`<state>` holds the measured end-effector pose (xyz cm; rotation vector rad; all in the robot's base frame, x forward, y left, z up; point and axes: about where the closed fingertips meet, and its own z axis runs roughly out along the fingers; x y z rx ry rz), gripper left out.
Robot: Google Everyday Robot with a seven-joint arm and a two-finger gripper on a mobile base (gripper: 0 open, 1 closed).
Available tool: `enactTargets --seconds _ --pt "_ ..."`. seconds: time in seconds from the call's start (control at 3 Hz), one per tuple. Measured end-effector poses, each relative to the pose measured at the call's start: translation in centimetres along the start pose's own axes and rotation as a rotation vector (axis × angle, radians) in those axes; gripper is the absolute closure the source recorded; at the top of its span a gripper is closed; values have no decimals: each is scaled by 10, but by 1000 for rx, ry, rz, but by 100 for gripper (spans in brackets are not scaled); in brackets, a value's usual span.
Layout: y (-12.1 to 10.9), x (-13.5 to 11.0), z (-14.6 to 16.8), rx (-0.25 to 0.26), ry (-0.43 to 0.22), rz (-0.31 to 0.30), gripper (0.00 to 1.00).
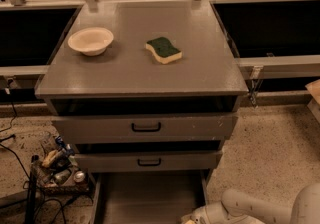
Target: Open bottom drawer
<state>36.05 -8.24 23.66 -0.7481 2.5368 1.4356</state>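
— Bottom drawer point(150, 195)?
— Lowest of three, standing open toward the near edge. Plain grey inside on show, front panel cut off by the frame.
— Gripper point(192, 218)?
— Low at the near edge, just beside the open drawer's right wall, on the end of a pale arm point(260, 207) reaching in from the right. Open or closed: cannot tell.
— Above?
— Middle drawer point(147, 161) and top drawer point(145, 127), each with a dark gap over it and a black loop handle at centre. On the grey cabinet top point(200, 68), a cream bowl point(90, 41) at left and a green-and-yellow sponge point(163, 50) near the middle, well apart.
— Any writing?
— Only a cluttered tray point(57, 170) of small items on the floor at left; labels too small to read.
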Motion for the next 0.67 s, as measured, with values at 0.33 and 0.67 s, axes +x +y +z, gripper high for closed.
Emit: enactTargets --seconds 0.33,0.67 --pt "6 14 -1 -16 18 2 0" --pt "6 14 -1 -16 18 2 0"
